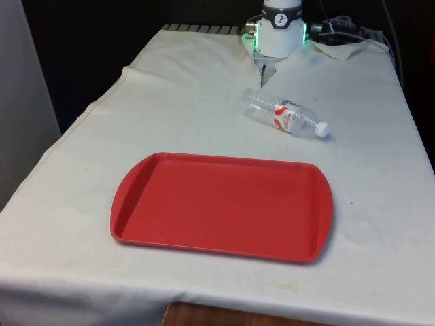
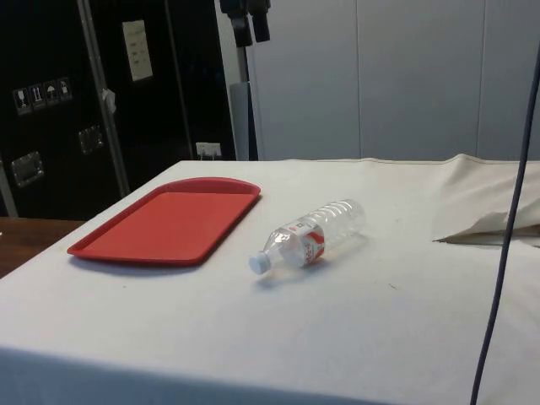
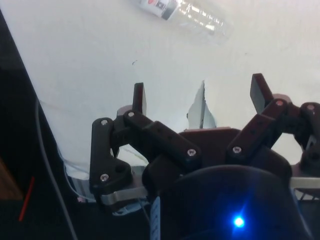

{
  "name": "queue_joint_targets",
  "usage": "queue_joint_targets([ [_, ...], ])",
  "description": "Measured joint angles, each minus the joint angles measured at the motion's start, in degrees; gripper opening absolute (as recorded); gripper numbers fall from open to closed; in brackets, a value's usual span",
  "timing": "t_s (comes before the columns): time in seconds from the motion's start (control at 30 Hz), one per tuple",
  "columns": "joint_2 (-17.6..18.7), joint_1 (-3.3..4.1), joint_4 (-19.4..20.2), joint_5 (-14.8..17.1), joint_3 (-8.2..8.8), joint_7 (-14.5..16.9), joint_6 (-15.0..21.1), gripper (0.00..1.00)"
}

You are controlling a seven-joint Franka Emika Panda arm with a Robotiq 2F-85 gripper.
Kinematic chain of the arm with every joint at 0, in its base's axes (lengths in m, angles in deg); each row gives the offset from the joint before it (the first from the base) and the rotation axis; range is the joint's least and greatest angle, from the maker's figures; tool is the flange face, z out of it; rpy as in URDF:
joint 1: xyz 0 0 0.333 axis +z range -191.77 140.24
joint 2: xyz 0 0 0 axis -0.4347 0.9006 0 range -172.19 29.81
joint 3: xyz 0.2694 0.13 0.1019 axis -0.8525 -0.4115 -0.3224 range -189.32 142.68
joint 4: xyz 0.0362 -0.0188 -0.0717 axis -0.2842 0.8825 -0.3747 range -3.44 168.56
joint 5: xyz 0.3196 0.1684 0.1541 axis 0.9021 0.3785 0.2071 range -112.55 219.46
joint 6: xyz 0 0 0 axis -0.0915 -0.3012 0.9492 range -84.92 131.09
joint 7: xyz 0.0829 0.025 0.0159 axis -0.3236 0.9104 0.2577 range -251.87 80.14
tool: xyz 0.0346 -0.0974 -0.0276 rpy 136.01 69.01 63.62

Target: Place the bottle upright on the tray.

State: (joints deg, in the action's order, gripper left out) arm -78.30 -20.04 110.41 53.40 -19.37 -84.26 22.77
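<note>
Red tray (image 1: pixel 224 207), bottle (image 1: pixel 285 117) lying beyond it, fingers (image 3: pixel 260 92) spread wide above.

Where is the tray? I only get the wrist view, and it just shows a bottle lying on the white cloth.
Observer: The red tray lies flat on the cloth, nearer the front camera than the bottle and not touching it.
Operator: Which way does the bottle's cap point?
Observer: The white cap points toward the front view's right; the bottle lies on its side.
Operator: Is the tool close to the bottle?
Observer: No. In the side view the tool hangs high above the table, touching nothing.
</note>
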Motion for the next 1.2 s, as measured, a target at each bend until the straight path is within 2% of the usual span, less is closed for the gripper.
queue_joint_targets([
  [1.2,-14.4,0.00,13.9,-1.5,-3.38,-2.8,0.3,1.00],
])
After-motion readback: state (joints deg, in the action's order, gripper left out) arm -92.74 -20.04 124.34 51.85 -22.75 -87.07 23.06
